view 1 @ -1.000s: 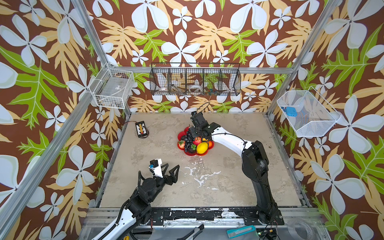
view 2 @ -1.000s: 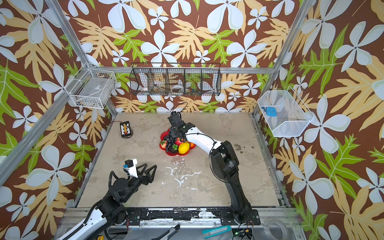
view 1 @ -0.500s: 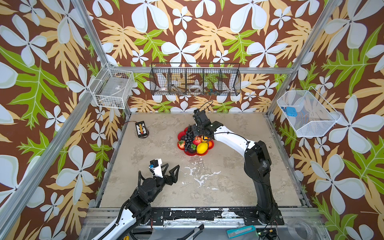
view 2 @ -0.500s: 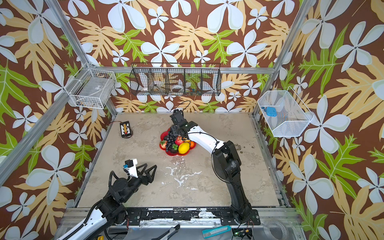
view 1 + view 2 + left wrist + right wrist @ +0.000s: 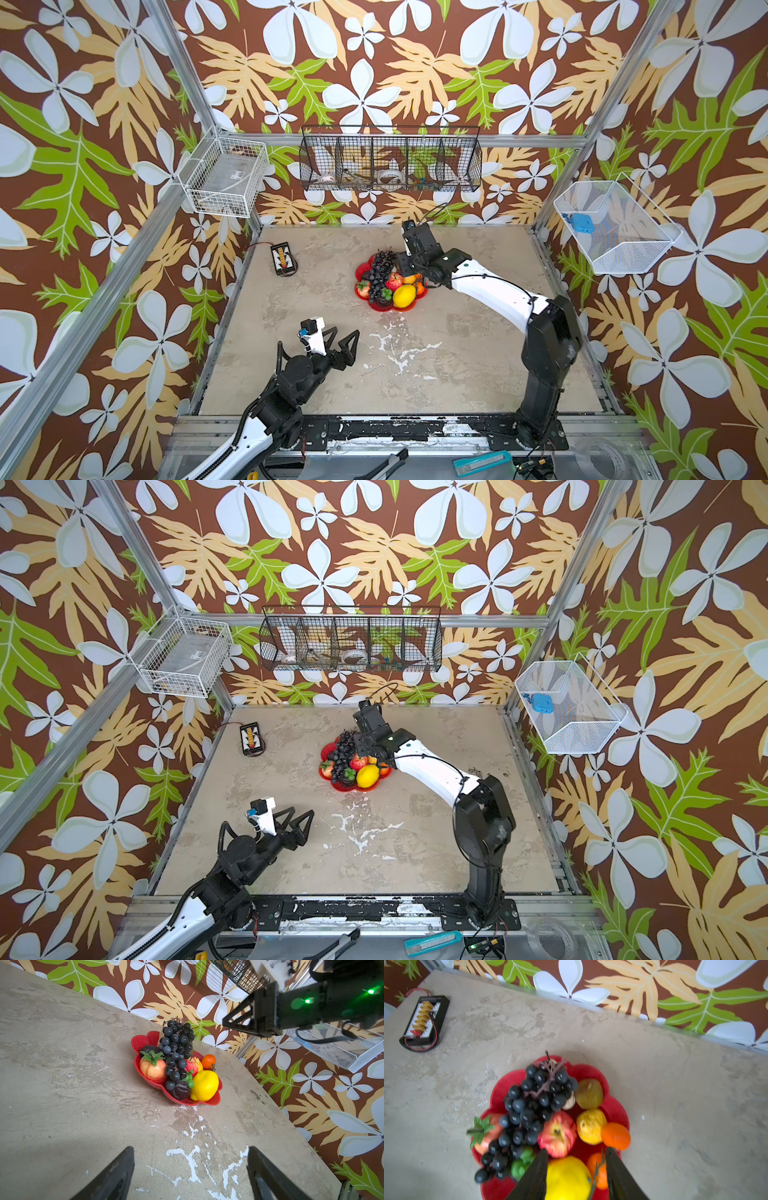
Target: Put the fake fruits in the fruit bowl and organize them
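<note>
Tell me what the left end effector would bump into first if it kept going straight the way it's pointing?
Probably the fruit in the bowl. The left end effector is open, aimed almost level toward the bowl and its fruit; depth is hard to judge.

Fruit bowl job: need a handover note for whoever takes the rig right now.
Left gripper: open, empty, over the tabletop near the front edge.
Right gripper: open, empty, above the glossy red scalloped plastic bowl.
Fruit: black plastic grape bunch, yellow lemon, red apple and the other small fruits sit in that bowl.
Done: no fruit visible outside the bowl.
Left: likely just retract the right gripper; maybe tidy the grapes draped over the pile.
</note>
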Controlling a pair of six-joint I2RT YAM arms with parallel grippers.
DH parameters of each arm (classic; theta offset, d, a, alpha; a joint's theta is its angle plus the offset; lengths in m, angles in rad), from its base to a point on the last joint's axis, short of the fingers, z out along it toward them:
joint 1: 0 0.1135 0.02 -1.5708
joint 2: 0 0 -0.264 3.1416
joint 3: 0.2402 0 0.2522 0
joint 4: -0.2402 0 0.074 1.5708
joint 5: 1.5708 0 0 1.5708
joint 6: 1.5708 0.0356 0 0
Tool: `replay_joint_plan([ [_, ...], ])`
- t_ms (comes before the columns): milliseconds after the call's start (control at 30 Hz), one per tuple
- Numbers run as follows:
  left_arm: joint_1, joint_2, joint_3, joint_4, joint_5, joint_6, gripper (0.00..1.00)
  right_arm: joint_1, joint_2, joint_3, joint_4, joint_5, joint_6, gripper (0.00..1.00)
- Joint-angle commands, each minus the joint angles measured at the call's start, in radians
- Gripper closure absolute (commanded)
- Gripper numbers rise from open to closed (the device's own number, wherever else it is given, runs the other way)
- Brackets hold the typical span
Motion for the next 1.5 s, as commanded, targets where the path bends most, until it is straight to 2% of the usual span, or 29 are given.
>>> replay_joint_plan([
  [0,-0.001,-0.004,-0.006,0.029,-0.008,-0.001,0.14,0.001,-0.131,-0.138,0.079,0.051,0.000,0.50],
  [67,-0.001,-0.007,-0.003,0.023,-0.022,-0.013,0.14,0.001,-0.233,-0.253,0.121,0.071,-0.005,0.47],
  [167,-0.001,-0.009,0.020,0.001,-0.061,-0.042,0.15,0.001,-0.388,-0.406,0.177,0.104,-0.028,0.36],
  [200,-0.001,-0.010,0.027,-0.006,-0.088,-0.050,0.04,0.001,-0.441,-0.459,0.196,0.135,-0.033,0.33],
  [233,-0.001,-0.012,0.029,-0.003,-0.115,-0.054,0.00,0.000,-0.485,-0.504,0.215,0.162,-0.036,0.31],
  [367,-0.001,-0.018,0.041,0.014,-0.280,-0.068,0.00,-0.005,-0.685,-0.718,0.371,0.359,-0.038,0.20],
  [400,-0.001,-0.014,0.046,0.027,-0.318,-0.063,0.00,-0.009,-0.730,-0.773,0.431,0.373,-0.058,0.19],
  [500,-0.001,0.021,0.065,0.080,-0.421,-0.037,0.00,-0.014,-0.815,-0.898,0.587,0.361,-0.142,0.18],
  [633,-0.001,0.088,0.099,0.161,-0.547,0.013,0.00,-0.025,-0.831,-0.987,0.681,0.465,-0.171,0.15],
  [700,-0.001,0.125,0.101,0.230,-0.599,0.052,0.00,-0.055,-0.822,-1.015,0.693,0.507,-0.152,0.09],
  [733,-0.001,0.156,0.087,0.328,-0.624,0.100,0.00,-0.077,-0.817,-1.027,0.693,0.557,-0.122,0.03],
  [800,-0.001,0.243,0.055,0.532,-0.705,0.204,0.00,-0.125,-0.810,-1.078,0.758,0.630,-0.101,0.00],
  [867,0.003,0.362,0.068,0.676,-0.814,0.316,0.00,-0.195,-0.815,-1.129,0.825,0.626,-0.079,0.00],
  [933,0.018,0.473,0.085,0.800,-0.876,0.425,0.00,-0.271,-0.824,-1.150,0.827,0.558,-0.051,0.00],
  [1000,0.064,0.559,0.098,0.847,-0.856,0.470,0.00,-0.327,-0.829,-1.157,0.820,0.514,-0.054,0.00],
  [1067,0.115,0.608,0.112,0.808,-0.777,0.481,0.00,-0.357,-0.822,-1.183,0.870,0.516,-0.090,0.00],
  [1167,0.169,0.656,0.101,0.813,-0.774,0.512,0.00,-0.406,-0.773,-1.225,0.974,0.517,-0.112,0.00],
  [1333,0.219,0.767,0.054,0.973,-0.712,0.597,0.00,-0.437,-0.651,-1.252,1.129,0.498,-0.160,0.00],
  [1467,0.271,0.955,0.050,1.097,-0.572,0.646,0.00,-0.437,-0.542,-1.280,1.266,0.418,-0.205,0.00],
])
